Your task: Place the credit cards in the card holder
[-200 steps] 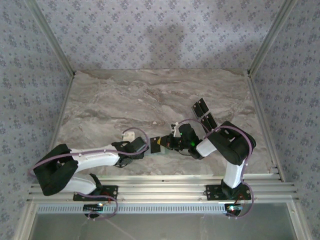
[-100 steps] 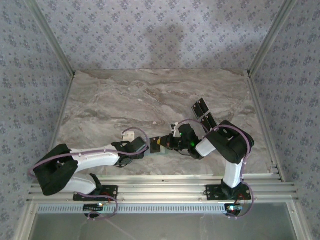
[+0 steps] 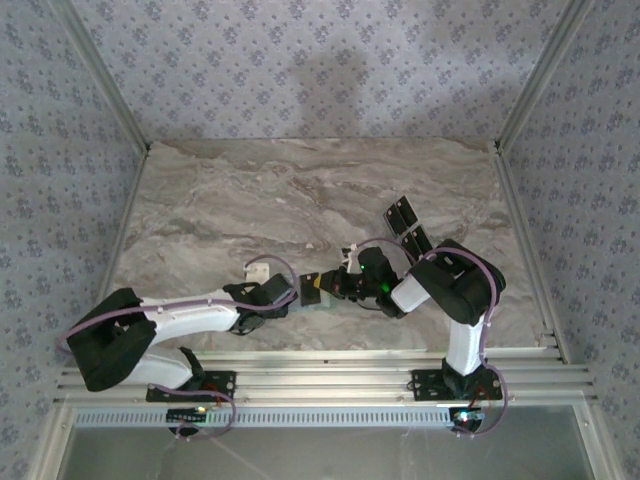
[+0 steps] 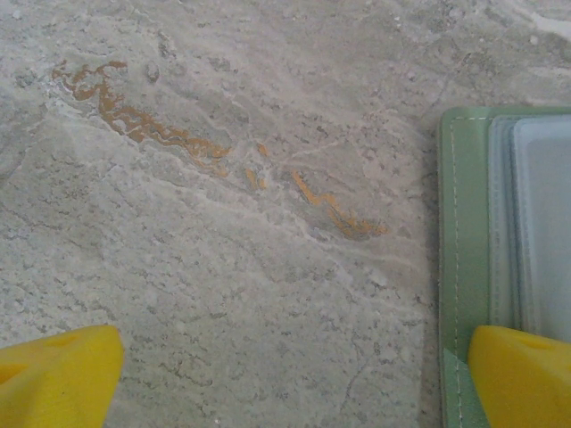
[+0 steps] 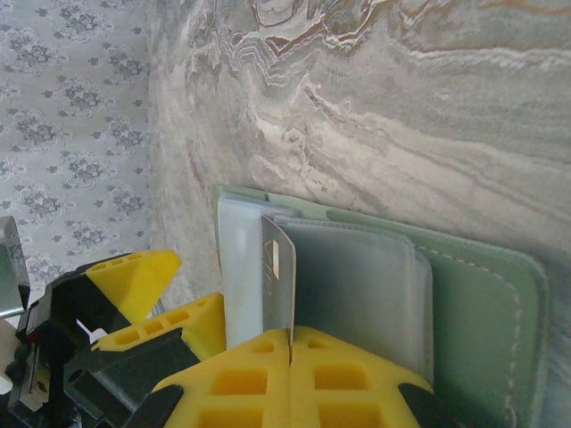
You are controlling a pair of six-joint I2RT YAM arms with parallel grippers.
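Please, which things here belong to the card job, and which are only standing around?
Job: card holder, lying open; one card in the shut right pincer; spare cards farther back; open left pincer beside the holder.
Only surroundings: marble table; patterned walls; metal rails.

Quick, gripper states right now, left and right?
Left gripper: open, holding nothing, one finger over the card holder's corner.
Right gripper: closed on a credit card.
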